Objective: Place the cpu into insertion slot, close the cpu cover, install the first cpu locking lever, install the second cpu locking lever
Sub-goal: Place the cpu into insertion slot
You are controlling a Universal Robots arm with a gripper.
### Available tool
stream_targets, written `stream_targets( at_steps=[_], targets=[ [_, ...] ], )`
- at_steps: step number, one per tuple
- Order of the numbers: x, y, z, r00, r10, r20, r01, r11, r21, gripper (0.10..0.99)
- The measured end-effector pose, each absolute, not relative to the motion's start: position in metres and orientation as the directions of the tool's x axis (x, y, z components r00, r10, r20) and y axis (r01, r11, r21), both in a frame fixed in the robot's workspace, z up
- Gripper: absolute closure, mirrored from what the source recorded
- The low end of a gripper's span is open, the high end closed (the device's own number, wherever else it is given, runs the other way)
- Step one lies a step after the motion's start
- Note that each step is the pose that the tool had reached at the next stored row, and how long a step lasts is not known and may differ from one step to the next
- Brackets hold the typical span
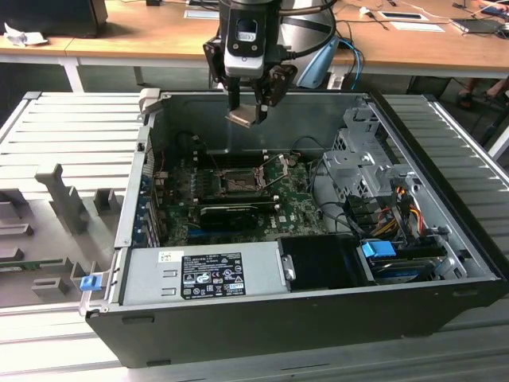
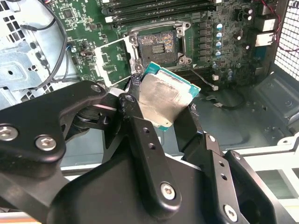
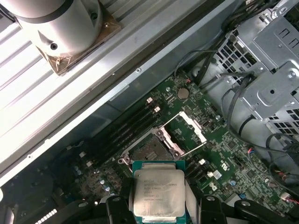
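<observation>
claw [image 1: 248, 110]: yours clamps the cpu [image 2: 161, 100] by 2 opposite edges, slightly tilted.
insertion slot [image 2: 156, 46]: uncovered on the motherboard [image 2: 84, 18], well below your claw.
cpu cover [image 2: 112, 60]: swung open, just beside the slot.

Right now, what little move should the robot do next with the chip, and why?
Probably ease it down toward the insertion slot. The gripper holds the cpu above the open case, the slot looks bare, and the cpu cover stands open, so nothing seems to block the way.
</observation>
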State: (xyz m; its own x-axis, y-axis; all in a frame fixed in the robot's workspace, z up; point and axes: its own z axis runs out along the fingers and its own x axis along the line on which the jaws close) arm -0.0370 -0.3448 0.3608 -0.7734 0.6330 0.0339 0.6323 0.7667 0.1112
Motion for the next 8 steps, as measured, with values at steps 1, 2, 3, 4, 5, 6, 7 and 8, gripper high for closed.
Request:
stream_targets(
  at_steps=[1, 2, 3, 4, 5, 6, 7, 8],
  targets=[
    [-0.0369, -0.3447, 0.3605, -0.773, 0.633, 0.034, 0.632, 0.767, 0.111, 0.553],
    [-0.0369, -0.3447, 0.3602, -0.773, 0.634, 0.034, 0.633, 0.766, 0.111, 0.553],
    [-0.0369, -0.3448, 0.3600, -0.772, 0.635, 0.034, 0.634, 0.765, 0.111, 0.553],
    [-0.0369, -0.3447, 0.3597, -0.770, 0.637, 0.034, 0.636, 0.763, 0.111, 0.553],
    [-0.0370, -0.3447, 0.3593, -0.765, 0.643, 0.034, 0.642, 0.759, 0.111, 0.553],
    [-0.0370, -0.3447, 0.3590, -0.759, 0.650, 0.034, 0.650, 0.752, 0.111, 0.553],
    [-0.0370, -0.3447, 0.3585, -0.749, 0.662, 0.034, 0.661, 0.742, 0.111, 0.553],
    [-0.0370, -0.3447, 0.3581, -0.741, 0.671, 0.034, 0.670, 0.734, 0.111, 0.553]
  ],
)
